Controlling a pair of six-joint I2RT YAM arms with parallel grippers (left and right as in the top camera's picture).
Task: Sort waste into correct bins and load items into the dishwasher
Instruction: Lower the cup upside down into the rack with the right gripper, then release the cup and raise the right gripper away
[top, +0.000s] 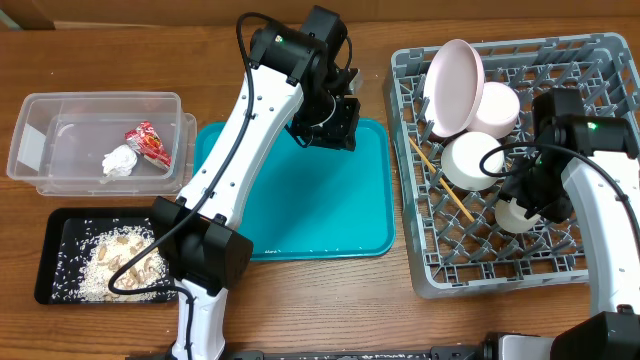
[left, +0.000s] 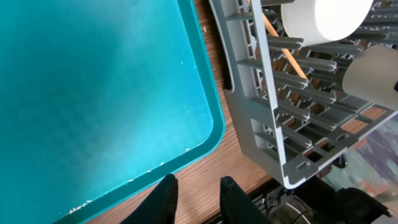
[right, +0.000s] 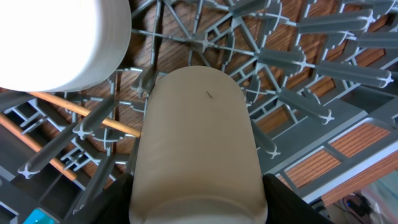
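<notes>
- Well, the wrapper (top: 148, 143) and tissue (top: 119, 161) lay in the clear tub (top: 70, 108) at nine o'clock, and the scraps (top: 125, 262) in the black tray (top: 47, 262) at seven.
- The left gripper (left: 198, 194) hung over the bare teal tray (top: 310, 205), fingers slightly apart, empty.
- The rack (top: 600, 65) at three o'clock held the plate (top: 455, 85), two bowls (top: 495, 108) and chopsticks (top: 440, 180).
- The right gripper (top: 530, 200) pinched the cup (right: 196, 143) near the rack's six o'clock; only letting go seemed left.

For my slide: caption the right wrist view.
Right gripper holds the small white cup over the grey dish rack, beside a bowl.
</notes>
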